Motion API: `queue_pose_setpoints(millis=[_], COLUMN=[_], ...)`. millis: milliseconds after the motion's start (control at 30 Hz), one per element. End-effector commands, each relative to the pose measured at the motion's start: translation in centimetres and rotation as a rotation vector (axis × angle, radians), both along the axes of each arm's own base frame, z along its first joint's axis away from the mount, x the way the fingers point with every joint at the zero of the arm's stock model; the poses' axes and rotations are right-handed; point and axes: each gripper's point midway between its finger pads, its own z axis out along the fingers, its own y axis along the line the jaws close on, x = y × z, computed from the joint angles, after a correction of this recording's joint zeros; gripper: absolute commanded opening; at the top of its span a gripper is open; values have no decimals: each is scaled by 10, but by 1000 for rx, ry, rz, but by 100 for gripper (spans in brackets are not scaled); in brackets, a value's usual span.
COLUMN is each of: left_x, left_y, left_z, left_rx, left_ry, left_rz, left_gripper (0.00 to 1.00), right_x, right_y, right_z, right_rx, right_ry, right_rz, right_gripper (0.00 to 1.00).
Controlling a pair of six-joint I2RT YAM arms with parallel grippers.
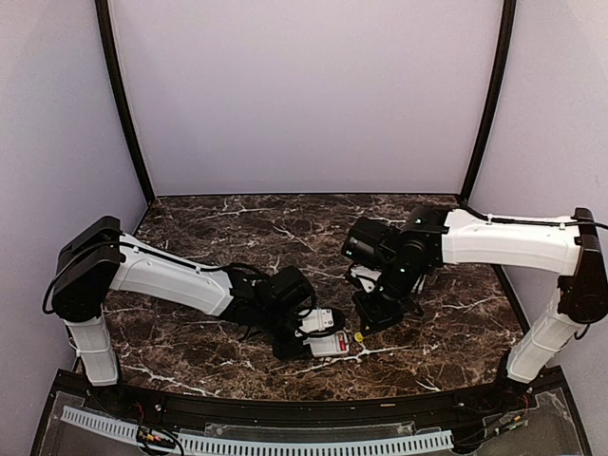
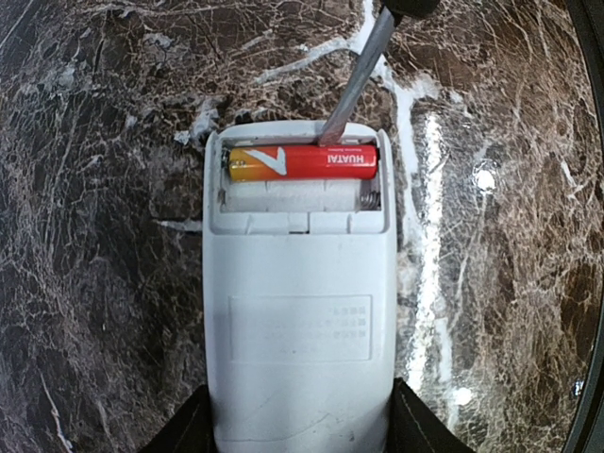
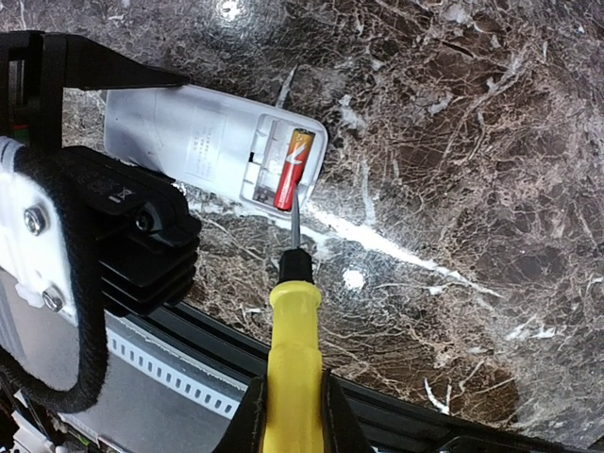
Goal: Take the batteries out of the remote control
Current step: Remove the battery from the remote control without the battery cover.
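Bottom centre, your right hand (image 3: 288, 415) clamps the yellow screwdriver (image 3: 293, 321); your left hand (image 2: 297, 429) grips the remote (image 2: 297, 311). One red battery (image 2: 302, 161) lies in its open bay. Dark marbled counter (image 2: 94, 283), lilac walls (image 1: 304, 95) around.

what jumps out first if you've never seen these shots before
The red battery stands out, lying in the open compartment at the end of the white remote, with the slot beside it empty. A yellow-handled screwdriver, clamped in the right gripper, has its tip at that battery, while the left gripper holds the remote near the front of the marble table.
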Motion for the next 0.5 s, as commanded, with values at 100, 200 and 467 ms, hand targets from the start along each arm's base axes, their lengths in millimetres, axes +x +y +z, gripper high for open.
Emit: queue_pose_setpoints(millis=[100,200,467], left_x=[0,0,0], left_y=[-3,-3,-3], left_z=[5,5,4], left_rx=[-10,-10,-9], left_ry=[11,11,11], left_rz=[-15,-16,-17], left_gripper=[37,37,37], right_x=[-4,-5,2], right_y=[1,7,14], right_z=[-22,-25,-29], right_rx=[-74,-37,101], right_ry=[22,25,42], right_rz=[-22,-30,-78], right_gripper=[0,0,0])
